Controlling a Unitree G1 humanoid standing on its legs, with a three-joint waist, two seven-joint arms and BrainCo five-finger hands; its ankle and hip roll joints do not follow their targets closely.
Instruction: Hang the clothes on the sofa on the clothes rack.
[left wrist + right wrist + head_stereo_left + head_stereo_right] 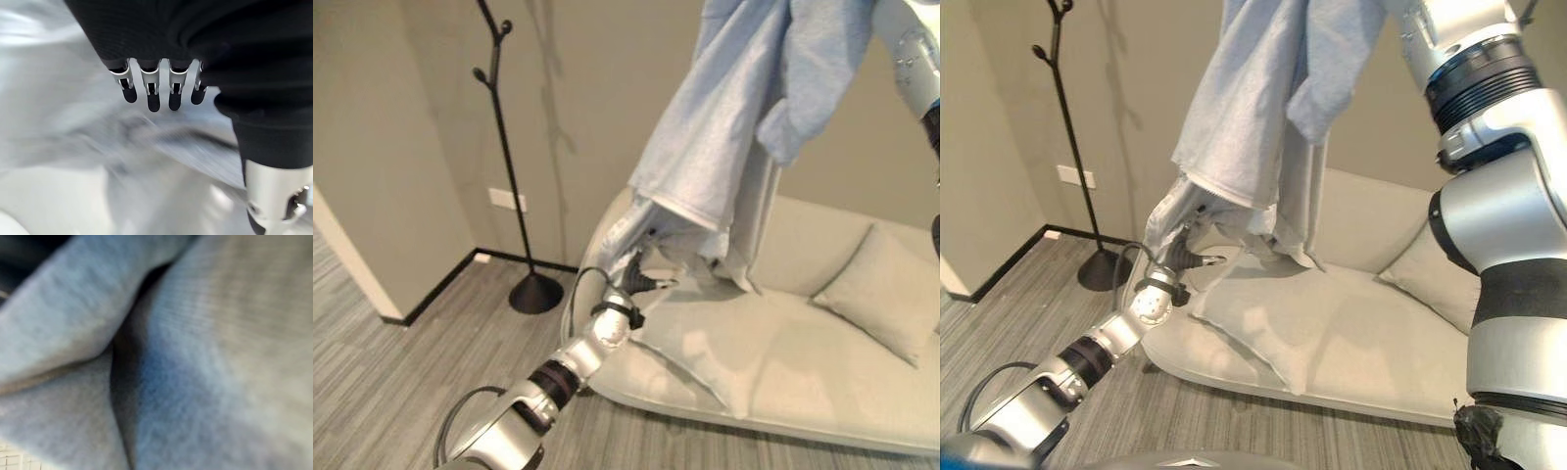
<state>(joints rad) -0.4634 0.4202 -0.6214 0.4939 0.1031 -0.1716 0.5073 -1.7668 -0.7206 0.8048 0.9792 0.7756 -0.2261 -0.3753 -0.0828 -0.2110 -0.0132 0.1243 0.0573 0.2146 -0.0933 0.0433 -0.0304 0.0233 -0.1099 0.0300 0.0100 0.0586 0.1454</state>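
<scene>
Against the wall at far left stands your target, the black clothes rack (509, 157), a thin pole with short knobbed branches rising from a round base on the striped floor. Moving right, your left hand (1185, 257) reaches to the sofa's arm end, up among the lowest folds of the garment; in its wrist view the fingers (153, 93) hang fairly straight and hold nothing, with cloth blurred beyond them, so treat that hand as released and not gripping. Further right, the light grey garment (724, 127) hangs high above the sofa (822, 382), its hem trailing down to just over the seat and the pale cushion (715, 343). At far right your raised right arm carries it from the top, but cloth wraps the wrist camera and hides the hand, so you cannot tell how the fingers sit. By the look of it, you are in the lift step: the garment is nearly clear of the sofa but well apart from the rack. Next you need to turn left toward the pole, keep the cloth high, and find a collar or loop to drop over a branch.
</scene>
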